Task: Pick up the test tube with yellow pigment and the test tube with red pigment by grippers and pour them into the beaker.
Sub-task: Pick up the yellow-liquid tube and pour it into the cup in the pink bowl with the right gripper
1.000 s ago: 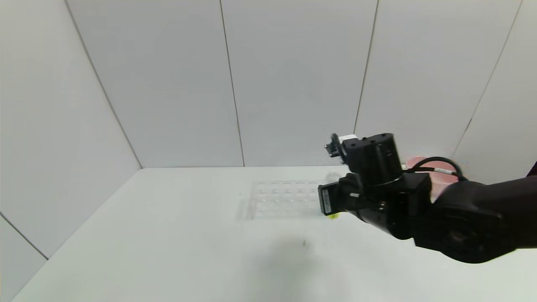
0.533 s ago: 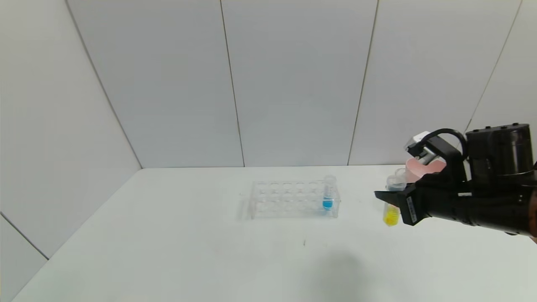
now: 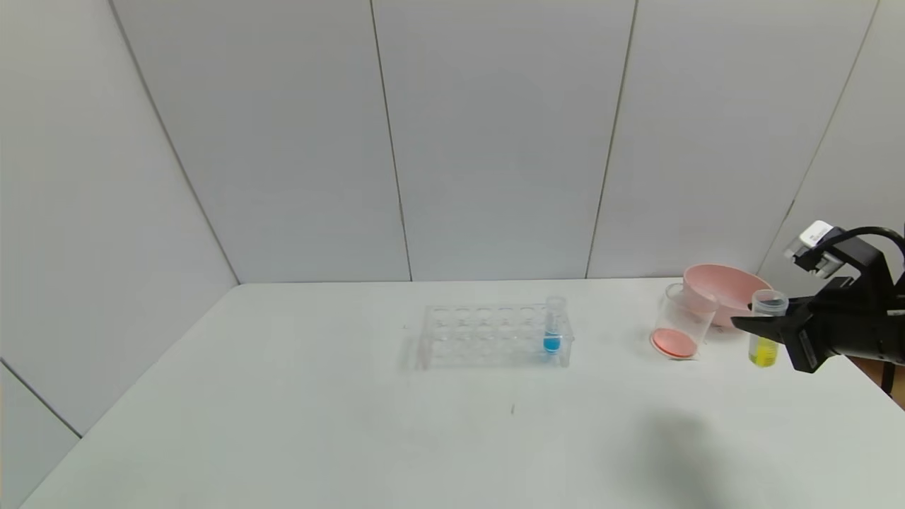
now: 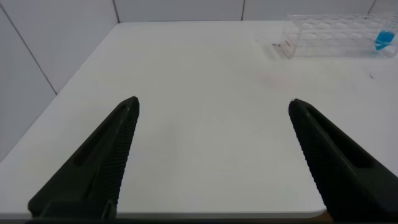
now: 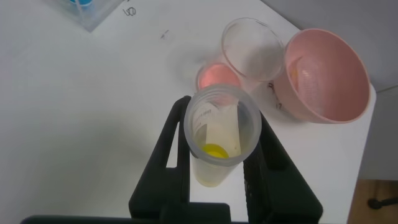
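Note:
My right gripper (image 3: 758,327) is shut on the test tube with yellow pigment (image 3: 766,331) and holds it upright above the table, just right of the beaker (image 3: 682,322). The beaker stands in front of the pink bowl and has red liquid at its bottom. In the right wrist view the yellow tube (image 5: 219,140) sits between my black fingers (image 5: 171,134), with the beaker (image 5: 252,50) beyond it. The test tube with red pigment lies emptied in the pink bowl. My left gripper (image 4: 212,101) is open and empty over the table's front left part; it does not show in the head view.
A clear tube rack (image 3: 495,336) stands mid-table with a blue-liquid tube (image 3: 553,329) at its right end; both also show in the left wrist view, the rack (image 4: 336,43) far off. A pink bowl (image 3: 717,290) sits behind the beaker near the table's right edge.
My right gripper has moved from over the rack's right end to the right, past the beaker, carrying the yellow tube. The blue tube and beaker have come into view.

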You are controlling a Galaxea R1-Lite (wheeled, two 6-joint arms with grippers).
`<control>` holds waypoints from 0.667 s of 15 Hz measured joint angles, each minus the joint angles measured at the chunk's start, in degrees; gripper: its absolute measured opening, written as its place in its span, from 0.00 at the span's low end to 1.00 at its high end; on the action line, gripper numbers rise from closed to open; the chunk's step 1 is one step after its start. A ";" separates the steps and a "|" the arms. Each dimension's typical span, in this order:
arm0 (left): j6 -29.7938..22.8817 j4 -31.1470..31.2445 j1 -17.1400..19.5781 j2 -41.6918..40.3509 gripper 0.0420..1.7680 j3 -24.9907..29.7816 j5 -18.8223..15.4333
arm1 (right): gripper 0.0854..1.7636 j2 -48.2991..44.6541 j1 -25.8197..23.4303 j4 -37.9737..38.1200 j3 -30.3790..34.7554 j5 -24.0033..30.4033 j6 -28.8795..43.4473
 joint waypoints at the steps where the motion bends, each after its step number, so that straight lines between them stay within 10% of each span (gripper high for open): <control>1: -0.02 0.00 0.00 0.00 0.97 0.00 -0.02 | 0.28 0.82 -2.06 0.20 -1.50 0.40 -1.51; 10: -0.02 0.00 0.00 0.00 0.97 0.00 0.00 | 0.28 11.13 -9.14 16.88 -20.98 0.55 -20.19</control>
